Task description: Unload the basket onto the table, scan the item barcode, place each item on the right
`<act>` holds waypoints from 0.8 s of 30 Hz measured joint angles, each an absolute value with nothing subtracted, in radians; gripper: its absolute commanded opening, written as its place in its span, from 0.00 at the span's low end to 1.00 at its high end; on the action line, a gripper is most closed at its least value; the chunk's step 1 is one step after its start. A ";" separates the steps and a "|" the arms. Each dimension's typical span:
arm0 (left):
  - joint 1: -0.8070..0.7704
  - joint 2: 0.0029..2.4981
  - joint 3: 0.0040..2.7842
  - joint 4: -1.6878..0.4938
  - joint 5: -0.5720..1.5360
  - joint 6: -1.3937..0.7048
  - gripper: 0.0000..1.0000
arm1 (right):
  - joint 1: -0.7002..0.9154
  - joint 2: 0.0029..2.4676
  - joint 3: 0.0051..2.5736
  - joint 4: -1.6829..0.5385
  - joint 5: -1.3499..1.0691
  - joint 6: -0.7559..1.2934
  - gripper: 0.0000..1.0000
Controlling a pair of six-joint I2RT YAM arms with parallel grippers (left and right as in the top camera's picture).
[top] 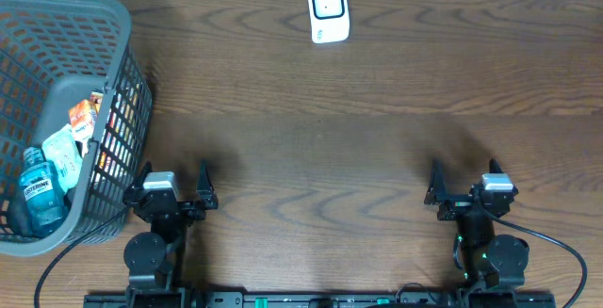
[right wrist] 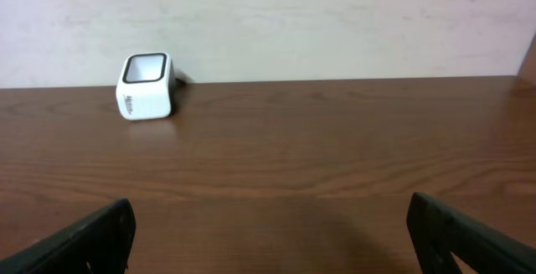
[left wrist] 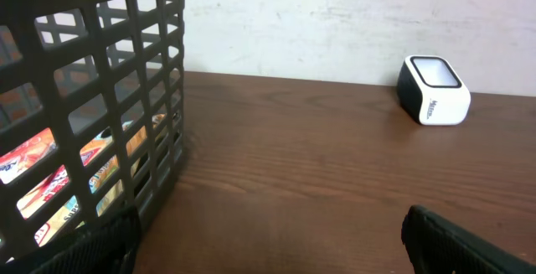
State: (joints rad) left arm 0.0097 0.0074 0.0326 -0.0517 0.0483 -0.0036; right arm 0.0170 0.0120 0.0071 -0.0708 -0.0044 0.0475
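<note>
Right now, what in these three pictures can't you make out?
- Barcodes: too small from overhead on the blue bottle and packets in the basket.
- Left wrist view: the basket's mesh wall covers most of each packet.
- Overhead: the picture's edge cuts off the basket's left side.
- Lettering on the scanner: too small in both wrist views.
- Wrist views: only finger ends of the open left claw and right claw show, bottom edge.

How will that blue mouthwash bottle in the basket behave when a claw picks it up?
The blue mouthwash bottle looks like rigid plastic, so probably stiff. Blue right down its body, it may be full, so fairly heavy for its size. Its smooth sides could slip, and the packets and basket wall crowd it.
</note>
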 measured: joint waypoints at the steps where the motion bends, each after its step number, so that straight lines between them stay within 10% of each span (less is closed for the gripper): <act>1: 0.010 0.007 0.033 -0.052 0.048 -0.004 0.99 | 0.017 0.012 0.007 -0.071 -0.004 0.047 0.99; 24: 0.010 0.009 0.043 -0.059 0.169 -0.083 0.99 | 0.017 0.012 0.007 -0.071 -0.004 0.047 0.99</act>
State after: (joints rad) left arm 0.0105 0.0090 0.0429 -0.0593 0.1688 -0.0826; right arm 0.0170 0.0120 0.0071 -0.0708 -0.0044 0.0471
